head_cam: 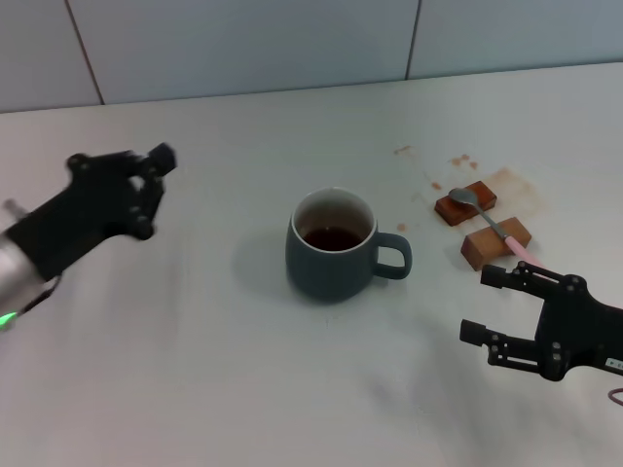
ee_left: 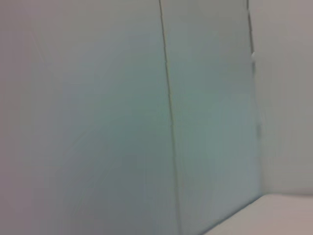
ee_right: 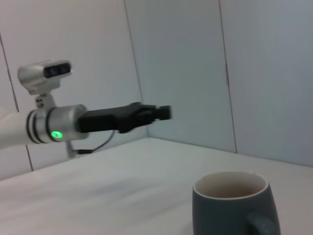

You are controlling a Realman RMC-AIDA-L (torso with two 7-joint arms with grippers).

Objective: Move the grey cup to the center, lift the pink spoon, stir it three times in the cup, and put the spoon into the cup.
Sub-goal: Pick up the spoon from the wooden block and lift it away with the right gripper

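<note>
1. Grey cup sits mid-table already, handle pointing right.
2. Pink spoon rests untouched across wooden blocks, right of it.
3. Right gripper, fingers apart, hovers nearby; left gripper, grip unclear, hangs far left.

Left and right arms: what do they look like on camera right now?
Left gripper: matte black, angular, on a silver ribbed wrist with a green light and a silver camera module on top. Right gripper: black, skeletal linkage with visible screws, small white label and thin cable at the frame edge.
</note>
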